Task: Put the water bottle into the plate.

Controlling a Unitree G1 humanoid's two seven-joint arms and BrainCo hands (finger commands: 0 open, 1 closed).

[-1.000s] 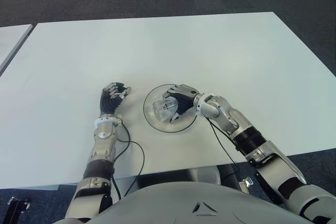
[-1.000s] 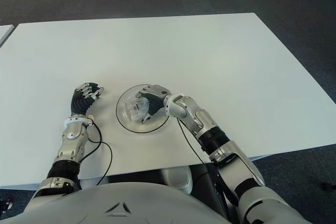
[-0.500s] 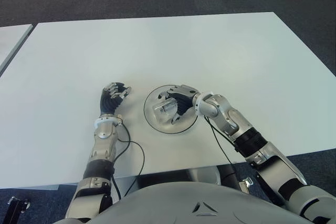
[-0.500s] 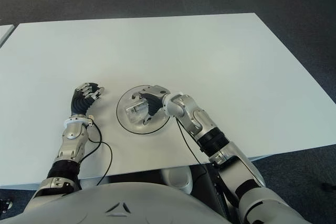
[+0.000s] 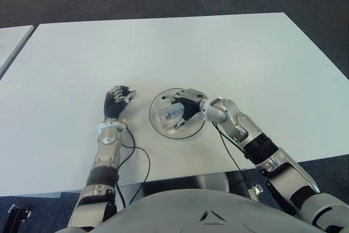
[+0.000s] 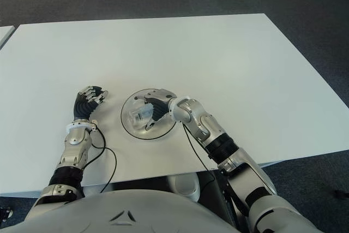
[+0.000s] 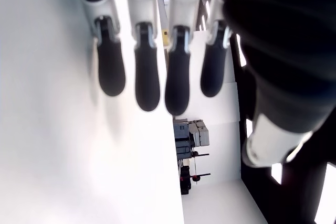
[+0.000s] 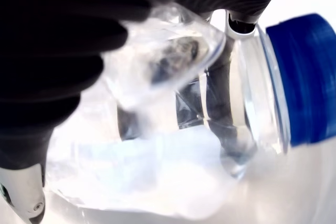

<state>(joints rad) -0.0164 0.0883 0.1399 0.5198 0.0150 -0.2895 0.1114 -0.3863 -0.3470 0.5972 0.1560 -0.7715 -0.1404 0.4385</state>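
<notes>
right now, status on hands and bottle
Right hand letting go of clear plastic water bottle, over round clear plate. Left hand idle left of plate, fingers relaxed, holding nothing. Nothing in the way on white table.

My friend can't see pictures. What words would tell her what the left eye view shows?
The robot's right hand is letting go of a clear water bottle over a round plate on a white table. Its left hand shows left of the plate, holding nothing.
</notes>
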